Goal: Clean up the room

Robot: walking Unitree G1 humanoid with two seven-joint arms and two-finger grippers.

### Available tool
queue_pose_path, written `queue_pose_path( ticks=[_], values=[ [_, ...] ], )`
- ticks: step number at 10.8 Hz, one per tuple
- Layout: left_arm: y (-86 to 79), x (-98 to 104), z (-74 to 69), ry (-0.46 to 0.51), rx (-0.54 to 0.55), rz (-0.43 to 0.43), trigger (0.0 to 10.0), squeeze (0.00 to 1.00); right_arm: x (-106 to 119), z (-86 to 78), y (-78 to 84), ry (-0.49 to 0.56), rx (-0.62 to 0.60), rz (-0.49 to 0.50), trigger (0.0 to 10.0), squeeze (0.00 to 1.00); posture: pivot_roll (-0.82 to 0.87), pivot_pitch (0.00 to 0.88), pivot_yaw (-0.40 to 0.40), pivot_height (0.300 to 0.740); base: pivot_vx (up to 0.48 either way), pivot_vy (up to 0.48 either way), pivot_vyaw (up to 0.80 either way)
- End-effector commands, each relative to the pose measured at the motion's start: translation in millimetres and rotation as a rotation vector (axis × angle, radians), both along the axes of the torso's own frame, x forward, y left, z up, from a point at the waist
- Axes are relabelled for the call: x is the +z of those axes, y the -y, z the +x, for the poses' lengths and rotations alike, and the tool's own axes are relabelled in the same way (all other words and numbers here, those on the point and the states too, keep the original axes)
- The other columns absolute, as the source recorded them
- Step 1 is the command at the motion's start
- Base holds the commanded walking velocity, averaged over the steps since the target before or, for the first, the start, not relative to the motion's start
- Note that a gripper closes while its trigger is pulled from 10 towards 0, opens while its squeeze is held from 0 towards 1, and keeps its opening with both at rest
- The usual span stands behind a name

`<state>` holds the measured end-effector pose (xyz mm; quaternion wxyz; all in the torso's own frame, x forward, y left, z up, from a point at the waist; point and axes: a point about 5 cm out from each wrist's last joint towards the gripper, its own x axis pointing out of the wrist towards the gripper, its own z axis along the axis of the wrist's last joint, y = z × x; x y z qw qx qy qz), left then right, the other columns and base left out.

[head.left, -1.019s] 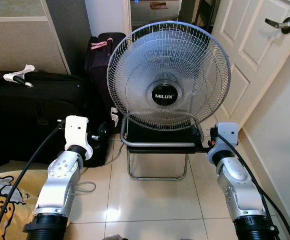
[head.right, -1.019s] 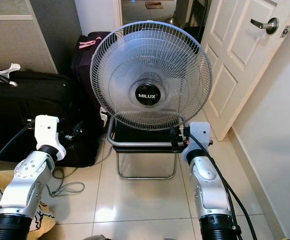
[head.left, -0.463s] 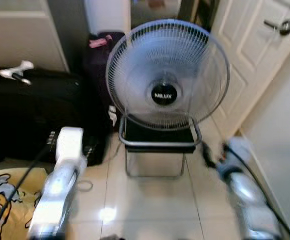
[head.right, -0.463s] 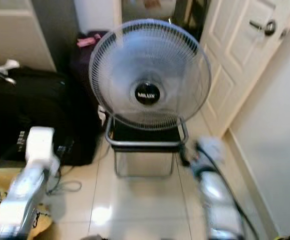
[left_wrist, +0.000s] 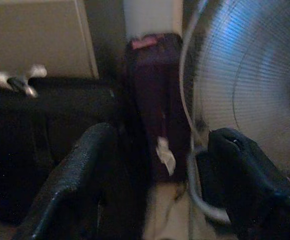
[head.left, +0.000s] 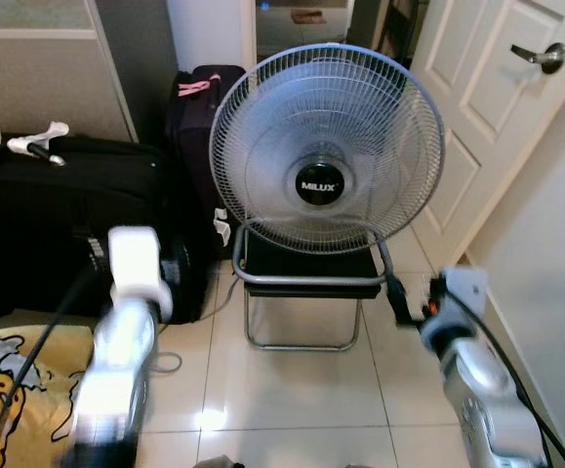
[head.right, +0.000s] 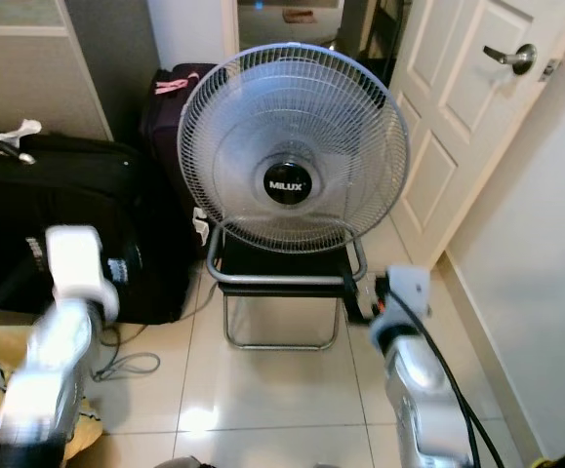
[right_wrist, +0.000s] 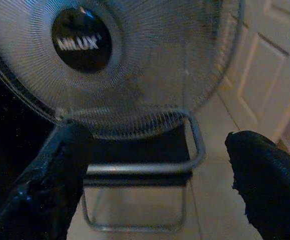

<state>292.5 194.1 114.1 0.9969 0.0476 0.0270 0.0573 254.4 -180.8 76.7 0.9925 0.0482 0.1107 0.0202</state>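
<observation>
Large round grey wire-grilled fan with a black "MILUX" hub (head.left: pixel 327 148) sits tilted back on a low black seat with a bent silver tube frame (head.left: pixel 308 278), centre of the pale glossy tiled floor (head.left: pixel 292 390), between a big black soft suitcase (head.left: pixel 58 224) on the left and a white panelled door with a lever handle (head.left: pixel 487 107) on the right. A dark upright bag with a pink tag (head.left: pixel 199 107) stands behind the fan, against the wall. Yellow cartoon-print cloth (head.left: pixel 9 390) lies on the floor at lower left; a thin grey cord (head.left: pixel 170 363) loops just beside it. Left gripper (left_wrist: pixel 155 175), fingers spread wide and empty, is raised near the suitcase's corner; right gripper (right_wrist: pixel 155 165), likewise spread and empty, points at the seat frame under the grille. Judged step: approaching the fan to move it. Best done by taking the tube frame on both sides rather than the thin grille, keeping the fan level, watching the cord.
</observation>
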Motion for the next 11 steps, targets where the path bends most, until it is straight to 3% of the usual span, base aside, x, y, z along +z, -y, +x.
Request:
queue_pose_path(
  ticks=[1,2,3,4,5,7,8,9,11],
  values=[
    [-3.7,-4.1,2.3,-0.018,0.007,0.005,10.0,0.86,4.4,3.5,2.2,0.017,0.006,-0.013,10.0,1.00,-0.08,0.000,-0.001,0.740,0.000,0.000,0.00],
    [-6.6,2.9,14.8,0.008,-0.025,0.052,10.0,0.93,7.8,6.3,3.4,0.031,0.026,-0.071,10.0,1.00,-0.08,0.000,-0.002,0.740,0.000,0.000,0.00],
    [-10.6,5.6,22.9,-0.027,-0.029,0.056,10.0,0.86,11.0,8.6,3.6,0.046,0.034,-0.047,10.0,1.00,-0.09,0.000,0.002,0.740,0.000,0.000,0.00],
    [-9.2,9.2,26.7,-0.024,-0.098,0.080,10.0,0.69,14.2,9.7,2.5,0.063,0.035,-0.001,10.0,1.00,-0.08,0.000,0.004,0.740,0.000,0.000,0.00],
    [-11.7,13.6,29.3,-0.019,-0.128,0.097,10.0,0.65,18.4,10.7,2.3,0.096,0.035,-0.025,10.0,1.00,-0.08,0.000,0.006,0.740,0.000,0.000,0.00],
    [-7.9,21.3,22.2,-0.016,-0.264,0.031,10.0,0.66,23.1,11.5,-0.9,0.118,0.021,-0.071,10.0,1.00,-0.09,0.000,0.017,0.740,0.000,0.000,0.00],
    [-6.2,18.4,9.9,-0.025,-0.283,-0.038,0.6,0.00,26.6,10.6,-6.1,0.128,0.045,-0.015,0.0,0.00,-0.10,0.000,0.021,0.740,0.000,0.000,0.00],
    [-6.9,15.5,0.2,-0.019,-0.262,-0.064,0.0,0.00,25.4,9.1,-4.2,0.116,0.028,-0.061,0.0,0.00,-0.10,0.000,0.020,0.740,0.000,0.000,0.00],
    [-8.5,6.6,-15.7,-0.040,-0.225,-0.097,0.0,0.00,23.1,6.9,-1.7,0.106,0.015,-0.070,0.0,0.00,-0.10,0.000,0.016,0.740,0.000,0.000,0.00]
  ],
)
